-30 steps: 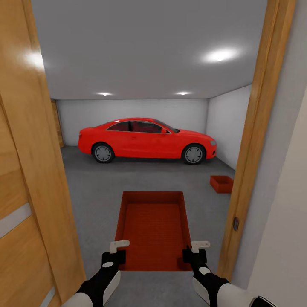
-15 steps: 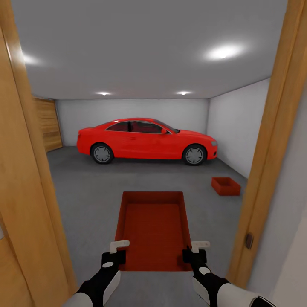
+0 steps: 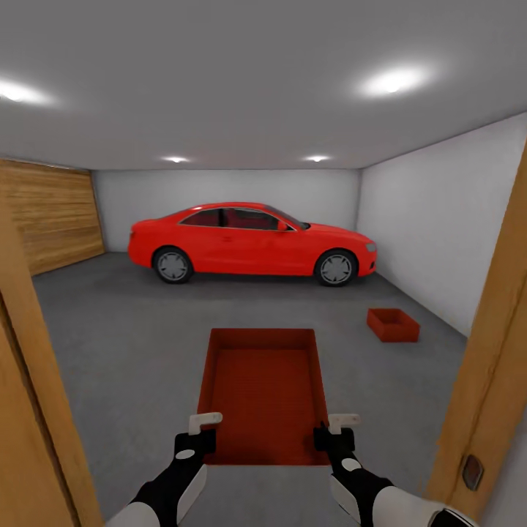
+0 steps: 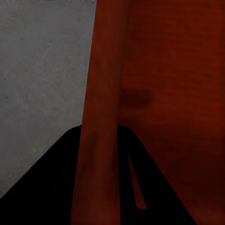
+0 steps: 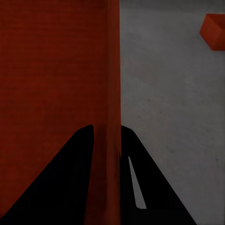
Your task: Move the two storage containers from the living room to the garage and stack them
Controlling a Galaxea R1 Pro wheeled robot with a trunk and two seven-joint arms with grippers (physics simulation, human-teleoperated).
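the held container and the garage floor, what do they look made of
The held container looks like thin moulded plastic: uniform matte orange-red, straight thin walls, a finely ribbed bottom; being a render, that is a guess. The floor looks like concrete: dark grey, matte, faintly speckled, seamless.

Left gripper (image 3: 204, 430): black block body, pale off-white finger (image 3: 206, 419) at tip, small white round patch on top. Left forearm black with white outer shell. Right gripper (image 3: 334, 430): same black body, pale off-white finger (image 3: 344, 420), white round patch behind. Right forearm black near wrist, broad white casing farther back. Wrist views: gripper fingers read as black wedges (image 4: 51, 187), (image 5: 56, 183), one thin slot in the right-hand one only.
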